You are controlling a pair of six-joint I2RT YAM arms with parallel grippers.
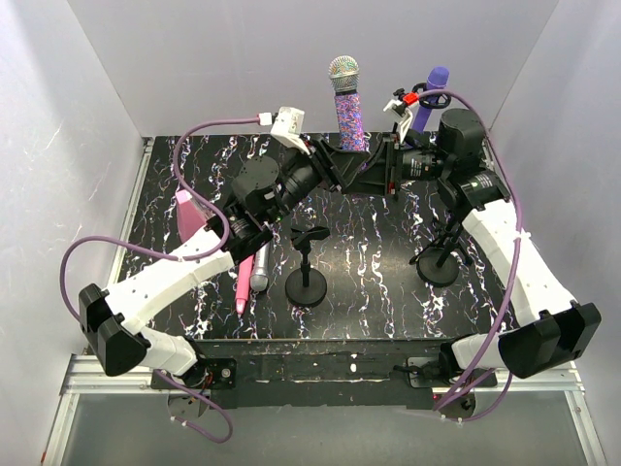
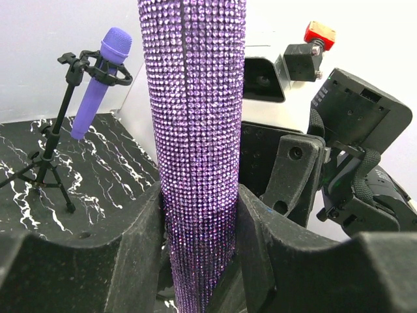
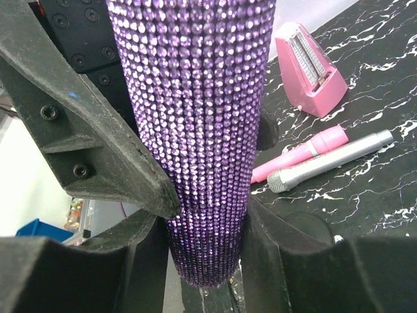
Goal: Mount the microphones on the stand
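Note:
The glittery pink-purple microphone [image 1: 348,115] stands upright above the back middle of the table, grey mesh head on top. Both grippers clamp its lower body from opposite sides. My left gripper [image 1: 335,163] [image 2: 199,215] is shut on it from the left and my right gripper [image 1: 376,165] [image 3: 205,241] from the right, close to its bottom end. A plain purple microphone [image 1: 432,92] [image 2: 98,85] sits in the clip of a tripod stand [image 2: 49,150] at the back right. A pink microphone [image 1: 243,282] [image 3: 303,153] and a silver-grey microphone [image 1: 260,272] [image 3: 332,160] lie side by side at the left.
A pink wedge-shaped object [image 1: 189,218] [image 3: 309,68] stands at the left of the marbled black table [image 1: 369,282]. One round-base stand [image 1: 309,262] is in the middle. Another round-base stand [image 1: 441,257] is under the right arm. White walls close in three sides.

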